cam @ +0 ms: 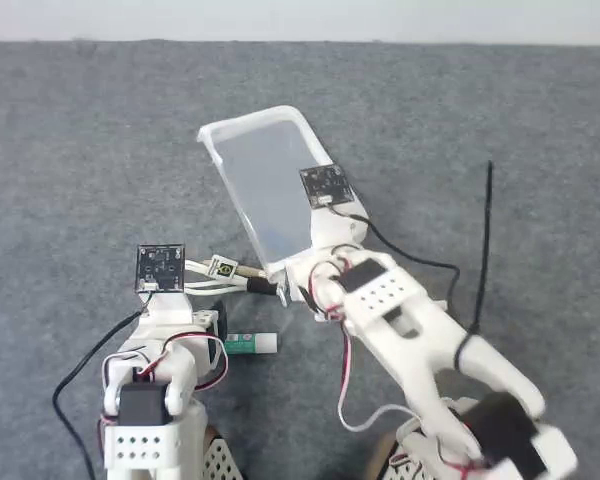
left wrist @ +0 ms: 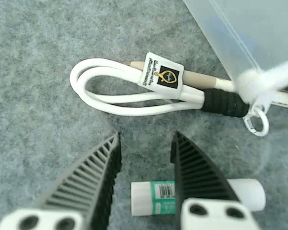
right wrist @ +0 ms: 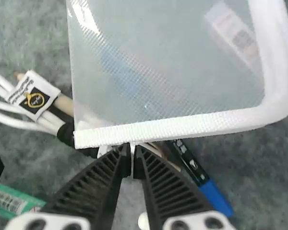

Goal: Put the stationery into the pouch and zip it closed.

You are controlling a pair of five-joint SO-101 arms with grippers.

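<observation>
The right gripper (right wrist: 133, 147), jaws nearly closed, pinches the tilted pouch (cam: 265, 180) by its white edge. The left gripper (left wrist: 146, 139), spread and empty, hangs nearer the glue stick (cam: 250, 343), which lies 9-to-3 just at its 4 o'clock in the high view. One finger hides the stick's middle, and the pouch's opening is unclear.

Grey table (cam: 80, 130) with wrist strap, glue stick (left wrist: 152, 197), blue pen (right wrist: 207, 190).

Visible are 1 pouch (cam: 265, 180), 1 wrist strap, 1 pencil (left wrist: 197, 79), 1 glue stick (left wrist: 151, 197) and 1 blue pen (right wrist: 207, 189).
</observation>
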